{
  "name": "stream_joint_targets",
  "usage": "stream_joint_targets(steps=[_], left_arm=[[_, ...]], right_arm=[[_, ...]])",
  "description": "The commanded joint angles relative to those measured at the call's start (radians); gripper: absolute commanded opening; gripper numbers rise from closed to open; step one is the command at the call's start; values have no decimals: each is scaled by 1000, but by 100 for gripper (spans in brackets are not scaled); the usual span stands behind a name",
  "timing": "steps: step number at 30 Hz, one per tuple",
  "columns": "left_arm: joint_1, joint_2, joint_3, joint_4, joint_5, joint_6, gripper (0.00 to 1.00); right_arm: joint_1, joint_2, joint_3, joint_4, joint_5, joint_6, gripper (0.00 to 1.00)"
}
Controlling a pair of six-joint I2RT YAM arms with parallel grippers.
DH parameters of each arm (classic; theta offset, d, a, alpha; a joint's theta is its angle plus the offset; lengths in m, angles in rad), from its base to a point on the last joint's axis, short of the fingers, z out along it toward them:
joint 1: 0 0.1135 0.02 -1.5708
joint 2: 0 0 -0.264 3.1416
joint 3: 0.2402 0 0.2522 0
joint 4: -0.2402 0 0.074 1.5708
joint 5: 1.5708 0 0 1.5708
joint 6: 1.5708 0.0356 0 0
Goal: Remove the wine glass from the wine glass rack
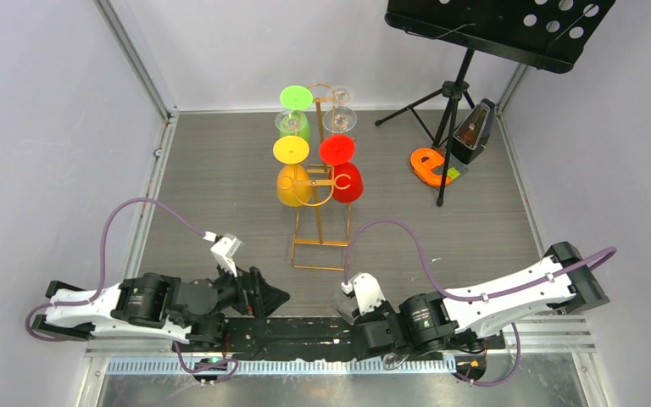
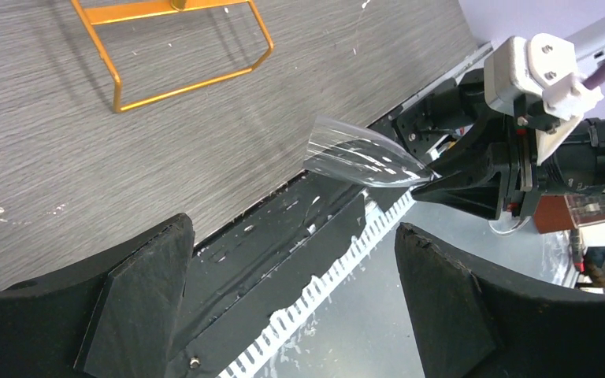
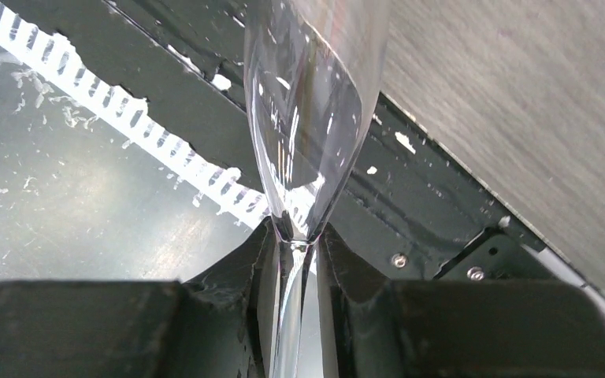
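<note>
The gold wire wine glass rack (image 1: 321, 200) stands mid-table with green (image 1: 293, 112), clear (image 1: 339, 110), yellow (image 1: 292, 176) and red (image 1: 344, 172) glasses hanging on it. My right gripper (image 3: 293, 236) is shut on the stem of a clear wine glass (image 3: 312, 118), held low over the near table edge with its bowl pointing away from the gripper. The left wrist view shows that glass (image 2: 358, 154) in the right gripper (image 2: 441, 183), and the rack's base (image 2: 181, 49). My left gripper (image 2: 293, 230) is open and empty, close to the left of the right gripper (image 1: 352, 325).
A black music stand (image 1: 496, 25) stands at the back right with a metronome (image 1: 475, 131) and an orange object (image 1: 430, 165) at its feet. A black strip and a white toothed rail (image 2: 315, 295) run along the table's near edge.
</note>
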Motion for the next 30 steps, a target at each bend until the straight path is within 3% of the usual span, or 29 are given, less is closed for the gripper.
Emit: stream_joint_targets(steps=[1,9,16,30], left_arm=[[3,-52,25,-32,-73,-33,95],[4,-92,67,-143,-125,-80,95],[4,-141,66,-156,-161,-141,95],[4,-320,-19,-29,-171,-216,92]], right_arm=[[7,10,65,14,119,-101,6],[7,-85,67,128,212,-211,6],[7,-149,59,239,248,-431,6],[13,-290,-44,611,204,-928,6]])
